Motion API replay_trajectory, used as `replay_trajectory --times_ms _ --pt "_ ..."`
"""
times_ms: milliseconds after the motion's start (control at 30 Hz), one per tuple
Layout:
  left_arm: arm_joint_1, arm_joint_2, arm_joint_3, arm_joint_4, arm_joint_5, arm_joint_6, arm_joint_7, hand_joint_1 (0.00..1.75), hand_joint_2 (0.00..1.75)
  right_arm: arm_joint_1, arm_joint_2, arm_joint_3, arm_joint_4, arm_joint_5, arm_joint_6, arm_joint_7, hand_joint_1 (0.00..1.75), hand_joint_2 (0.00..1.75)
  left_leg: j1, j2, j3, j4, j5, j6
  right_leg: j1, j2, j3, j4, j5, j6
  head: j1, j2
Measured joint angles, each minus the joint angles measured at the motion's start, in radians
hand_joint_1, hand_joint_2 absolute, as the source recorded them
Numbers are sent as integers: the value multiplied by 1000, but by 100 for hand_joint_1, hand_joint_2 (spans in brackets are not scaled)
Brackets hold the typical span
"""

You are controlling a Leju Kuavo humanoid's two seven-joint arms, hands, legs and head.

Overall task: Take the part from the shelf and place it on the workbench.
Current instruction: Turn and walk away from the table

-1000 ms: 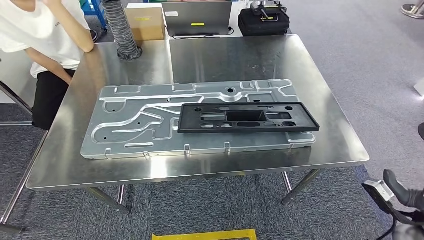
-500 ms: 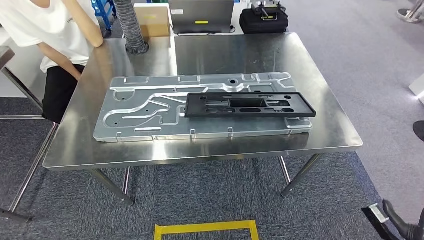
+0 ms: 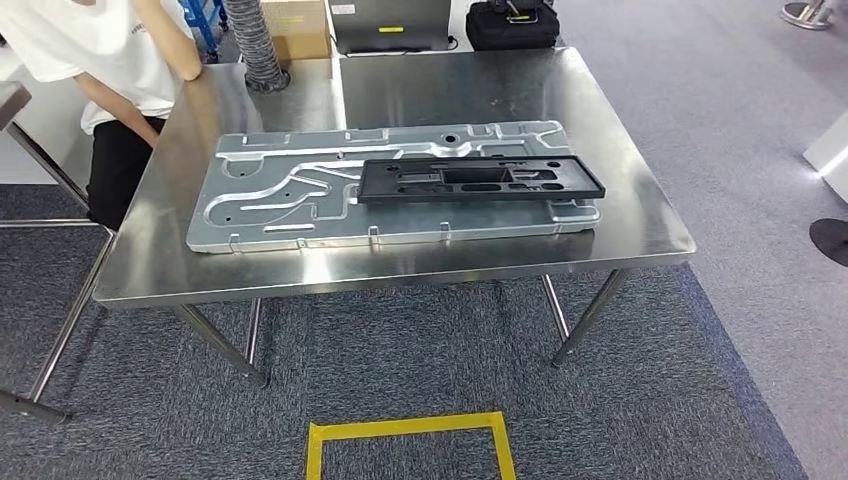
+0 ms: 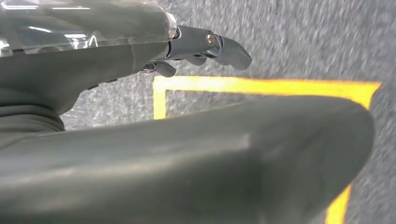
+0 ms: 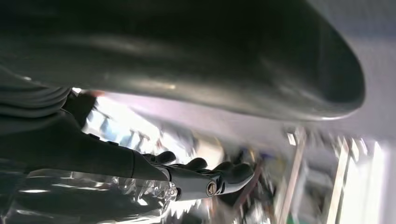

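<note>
Left hand (image 4: 205,44) and right hand (image 5: 205,179): fingers extended and apart, empty; black part (image 3: 480,179) lies on workbench (image 3: 640,225).

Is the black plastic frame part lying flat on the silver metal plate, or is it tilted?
Tilted. The black rectangular plastic frame part lies tilted on the large silver grooved metal plate, its near edge raised.

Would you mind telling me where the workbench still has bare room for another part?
The workbench is bare along its right edge beside the silver plate, and across the far strip behind it. The middle is crowded: the black part lies on the plate.
</note>
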Motion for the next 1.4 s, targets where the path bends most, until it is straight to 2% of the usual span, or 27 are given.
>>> replay_trajectory --times_ms 100,133,167,200,233,300,367,400,467,500,567,633,667,700,733,767,800,867,900,967,1033,1133,1167,1233,1300,1367,1400 --pt "1 -6 -1 0 -10 -11 7 0 0 -2 27 43 87 -4 55 43 0 0 3 -1 -40 151 -147 -8 0 -3 -40 -2 35 -16 0 0" --pt "1 -7 -1 1 -13 -14 8 0 0 -2 39 51 109 -8 76 47 0 0 3 -1 -50 212 -180 -10 2 -4 -57 1 46 -16 0 0" --pt "1 -8 -1 1 -15 -16 10 0 0 -3 49 55 127 -13 98 48 0 0 3 -1 -49 252 -186 -11 4 -4 -75 5 57 -17 0 0" --pt "1 -9 -1 1 -16 -17 12 0 0 -5 60 57 142 -21 123 47 0 0 3 -1 -34 262 -170 -11 5 -4 -94 9 68 -16 0 0" --pt "1 -9 -1 1 -16 -18 13 0 0 -6 71 58 156 -31 149 44 0 0 3 -1 -1 236 -139 -10 5 -4 -113 15 79 -15 0 0" --pt "-2 -9 -2 1 -20 -18 15 0 0 -10 93 58 179 -56 198 37 0 0 1 -1 109 100 -106 -4 7 -4 -146 30 97 -10 0 0" --pt "-7 -9 -5 1 -29 -20 15 0 0 -14 115 57 196 -83 236 31 0 0 -4 -1 192 -25 -124 5 8 -5 -161 41 114 -2 0 0" --pt "-8 -9 -8 1 -35 -21 16 0 0 -16 127 56 203 -94 253 29 0 0 -7 -1 206 -53 -133 10 7 -5 -164 42 123 3 0 0" --pt "-7 -11 -11 1 -44 -23 17 0 0 -19 150 55 216 -105 281 28 0 0 -6 2 195 -60 -117 23 5 -4 -167 38 135 14 0 0" --pt "-7 -12 -12 1 -47 -23 18 0 0 -20 159 55 221 -106 292 28 0 0 -5 5 186 -61 -105 31 3 -2 -173 49 117 20 0 0" --pt "-8 -14 -15 1 -52 -24 20 0 0 -20 176 55 231 -106 313 28 0 0 -1 9 159 -63 -79 41 -3 2 -199 126 25 31 0 0" --pt "-8 -14 -20 1 -55 -24 21 0 0 -22 190 55 236 -105 335 20 0 0 -1 10 127 -60 -55 42 -10 2 -225 258 -67 41 0 0" --pt "-7 -14 -22 1 -56 -24 23 0 0 -23 197 55 238 -101 347 14 0 0 -1 10 110 -56 -44 40 -13 2 -228 310 -80 45 0 0" --pt "-7 -14 -24 1 -56 -23 24 0 0 -25 205 55 240 -94 358 7 0 0 0 11 92 -51 -34 37 -16 2 -216 333 -68 48 0 0" --pt "-7 -14 -26 1 -57 -23 24 0 0 -26 212 56 242 -85 365 0 0 0 0 11 75 -45 -24 34 -20 2 -188 321 -43 50 0 0" --pt "-7 -14 -27 1 -57 -22 25 0 0 -28 219 57 244 -77 368 -4 0 0 1 11 59 -38 -16 30 -23 2 -141 271 -17 51 0 0" --pt "-6 -14 -29 1 -58 -21 26 0 0 -32 226 58 246 -71 370 -8 0 0 1 11 44 -31 -9 25 -25 2 -82 197 -11 50 0 0" --pt "-5 -14 -31 1 -59 -19 30 0 0 -39 235 60 249 -66 371 -12 0 0 1 11 25 -21 4 13 -22 4 11 58 -30 43 0 0" --pt "-5 -14 -32 1 -59 -17 33 0 0 -42 238 60 250 -65 372 -12 0 0 1 12 19 -20 12 6 -18 4 30 22 -43 37 0 0" --pt "-3 -14 -33 1 -61 -14 37 0 0 -43 242 62 252 -65 377 -12 0 0 5 12 11 -19 24 -8 -13 2 23 7 -36 21 0 0" --pt "2 -12 -33 1 -64 -11 41 0 0 -44 245 63 254 -65 383 -10 0 0 9 10 -6 15 -19 -17 -13 -3 5 4 -16 0 0 0" --pt "6 -10 -33 1 -67 -6 43 0 0 -44 246 64 255 -67 385 -9 0 0 11 9 -55 189 -161 -22 -6 -6 -33 5 15 -16 0 0" --pt "6 -10 -33 1 -67 -6 44 0 0 -44 246 65 255 -67 387 -9 0 0 11 9 -61 241 -182 -23 -2 -7 -48 7 25 -17 0 0" --pt "6 -8 -33 1 -67 -7 43 0 0 -44 246 66 256 -65 392 -9 0 0 11 9 -30 254 -155 -21 2 -7 -80 14 44 -17 0 0" --pt "3 -7 -34 1 -68 -11 42 0 0 -44 246 70 257 -62 400 -9 0 0 10 8 62 142 -105 -14 4 -7 -109 26 60 -12 0 0" --pt "-1 -6 -35 1 -72 -14 40 0 0 -44 247 74 257 -57 405 -12 0 0 5 8 149 6 -104 -5 6 -8 -128 37 73 -4 0 0" --pt "-2 -6 -35 1 -73 -15 40 0 0 -44 248 76 258 -55 405 -16 0 0 2 8 168 -32 -113 0 6 -9 -134 39 81 2 0 0"
